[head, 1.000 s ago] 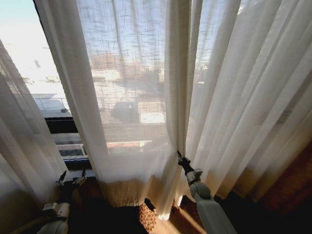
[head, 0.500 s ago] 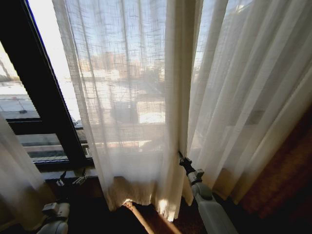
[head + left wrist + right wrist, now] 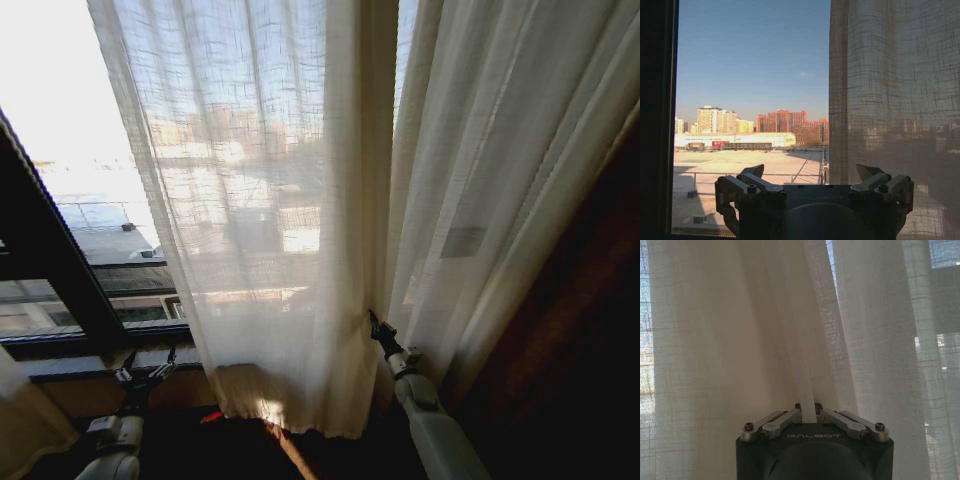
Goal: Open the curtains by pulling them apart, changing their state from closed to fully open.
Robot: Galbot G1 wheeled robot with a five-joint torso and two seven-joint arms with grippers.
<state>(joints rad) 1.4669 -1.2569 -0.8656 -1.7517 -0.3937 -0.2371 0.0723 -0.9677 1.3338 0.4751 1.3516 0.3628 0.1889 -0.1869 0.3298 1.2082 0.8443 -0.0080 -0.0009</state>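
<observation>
Right jaws (image 3: 808, 410) pinch a curtains (image 3: 740, 340) pleat between them.

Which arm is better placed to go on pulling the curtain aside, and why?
The right. The right gripper is pinched shut on a fold of the curtain, as its wrist view shows. The left gripper is open, holding nothing, low by the window sill in front of bare glass.

Right gripper (image 3: 809, 410) fingers (image 3: 785, 418) pinching curtains (image 3: 740, 330) pleat
</observation>
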